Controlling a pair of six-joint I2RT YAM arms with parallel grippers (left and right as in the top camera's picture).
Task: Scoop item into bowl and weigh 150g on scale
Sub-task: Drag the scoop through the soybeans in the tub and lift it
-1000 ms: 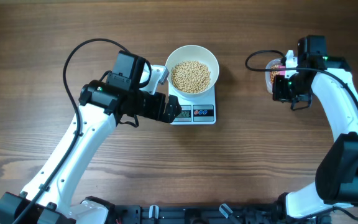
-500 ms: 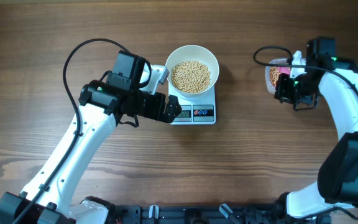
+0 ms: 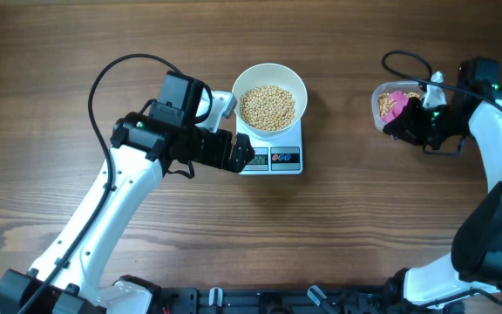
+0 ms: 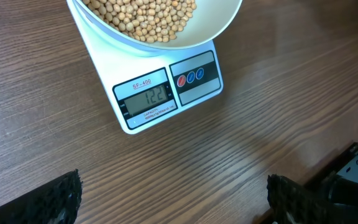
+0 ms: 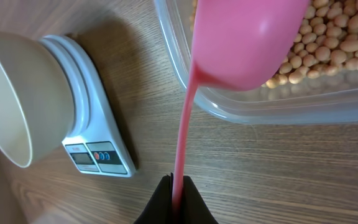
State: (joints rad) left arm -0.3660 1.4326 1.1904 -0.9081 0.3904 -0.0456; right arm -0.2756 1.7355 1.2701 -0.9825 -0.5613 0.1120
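Since the earlier frame the right hand has been turning nearly in place, holding the scoop over the container; the left arm is not shifting. The right hand is pinching the very end of the thin scoop handle, fingers fully closed on it. The left hand is hanging wide and holding nothing, just beside the scale's front edge.

The bowl is sitting on the scale, and the beans are filling it partway; more beans are lying in the container, well apart from the scale. The display seems to be showing 122, so we are judging the weight short of target.

Risks we are flagging:
- The handle is pinched at its tip only, so a loaded scoop could be twisting and tipping beans onto the counter on the way to the scale.
- A full scoop could be overshooting the target.
- The scoop bumping the bowl rim, or the left hand nudging the scale, could be throwing off the reading.
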